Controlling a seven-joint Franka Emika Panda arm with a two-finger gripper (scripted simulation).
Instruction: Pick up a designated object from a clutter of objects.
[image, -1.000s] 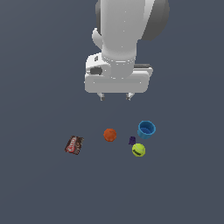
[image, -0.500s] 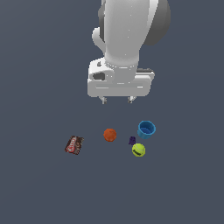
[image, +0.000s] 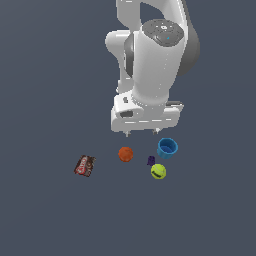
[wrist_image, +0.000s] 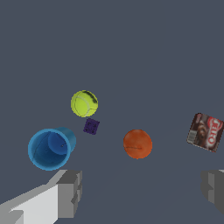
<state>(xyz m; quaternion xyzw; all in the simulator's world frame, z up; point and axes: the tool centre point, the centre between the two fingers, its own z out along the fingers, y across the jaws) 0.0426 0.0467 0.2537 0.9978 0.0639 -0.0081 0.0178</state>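
The yellow-green tennis ball (image: 158, 171) (wrist_image: 84, 103) with a dark curved mark lies on the grey floor, right of the clutter in the exterior view. Beside it are a tiny purple block (image: 151, 160) (wrist_image: 91, 126), a blue cup (image: 167, 148) (wrist_image: 50, 148), an orange-red ball (image: 125, 154) (wrist_image: 138, 144) and a brown-red flat packet (image: 85, 165) (wrist_image: 205, 131). My gripper (image: 142, 133) (wrist_image: 140, 188) hangs open and empty above the floor, behind the orange ball and the cup. Its two fingers (wrist_image: 70, 192) stand wide apart in the wrist view.
The dark grey floor (image: 45, 75) runs flat all around the small cluster. The arm's white body (image: 150, 65) fills the upper middle of the exterior view. No walls or edges show.
The arm has moved toward the exterior view's right and lower, closer to the cluster. The gripper stays open. The objects have not moved.
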